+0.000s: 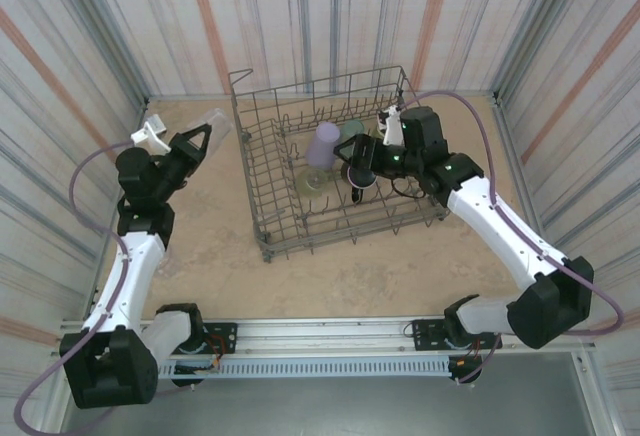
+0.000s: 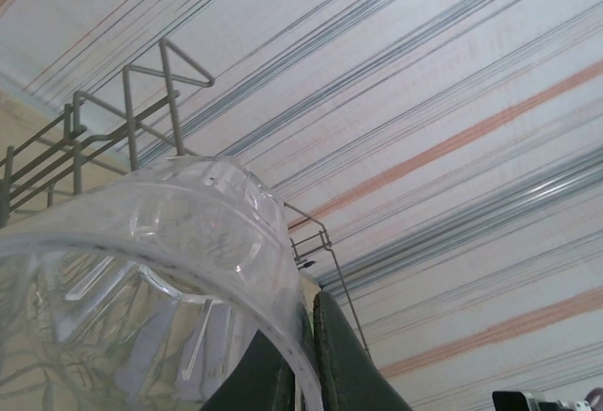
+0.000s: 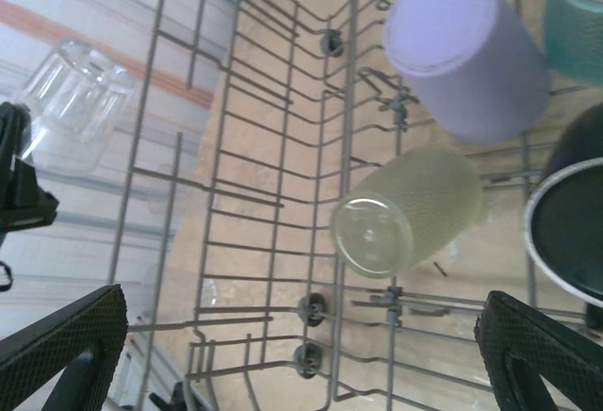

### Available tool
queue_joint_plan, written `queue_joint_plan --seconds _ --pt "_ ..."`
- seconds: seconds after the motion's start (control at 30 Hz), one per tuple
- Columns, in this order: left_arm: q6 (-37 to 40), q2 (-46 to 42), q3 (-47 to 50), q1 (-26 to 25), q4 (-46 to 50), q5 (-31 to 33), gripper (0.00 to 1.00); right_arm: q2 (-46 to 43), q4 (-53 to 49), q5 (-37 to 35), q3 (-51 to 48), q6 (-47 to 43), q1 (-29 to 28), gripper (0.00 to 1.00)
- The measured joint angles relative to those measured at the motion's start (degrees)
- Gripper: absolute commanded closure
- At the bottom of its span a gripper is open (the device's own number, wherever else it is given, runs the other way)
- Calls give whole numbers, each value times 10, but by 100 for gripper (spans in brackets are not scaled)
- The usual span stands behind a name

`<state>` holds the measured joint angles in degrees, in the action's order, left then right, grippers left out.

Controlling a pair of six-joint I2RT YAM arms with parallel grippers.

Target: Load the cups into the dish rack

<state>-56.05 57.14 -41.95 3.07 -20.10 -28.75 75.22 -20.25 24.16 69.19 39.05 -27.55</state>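
Left gripper (image 1: 205, 135) clamps clear ribbed plastic tumbler (image 1: 218, 121), left of grey wire dish rack (image 1: 262, 226). Right gripper (image 3: 301, 303) spread wide above rack interior.

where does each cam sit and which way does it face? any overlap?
Top external: above and behind the robot, facing down at the table; both arms, dish rack.
Left wrist: on the left arm, tilted up past the held clear cup to the striped wall; two dark fingers.
Right wrist: over the rack, facing down at lavender cup; both fingertips, jaws wide.
Shared: all three show that clear cup.
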Motion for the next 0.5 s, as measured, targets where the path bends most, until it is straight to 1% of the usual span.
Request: queue_joint_plan --seconds 0.2,0.5 --pt "-23 1 0 3 -30 -30 100 24 41 30 12 22 -5 1" --pt "-94 2 20 2 -136 -62 100 97 133 86 47 61 -21 1"
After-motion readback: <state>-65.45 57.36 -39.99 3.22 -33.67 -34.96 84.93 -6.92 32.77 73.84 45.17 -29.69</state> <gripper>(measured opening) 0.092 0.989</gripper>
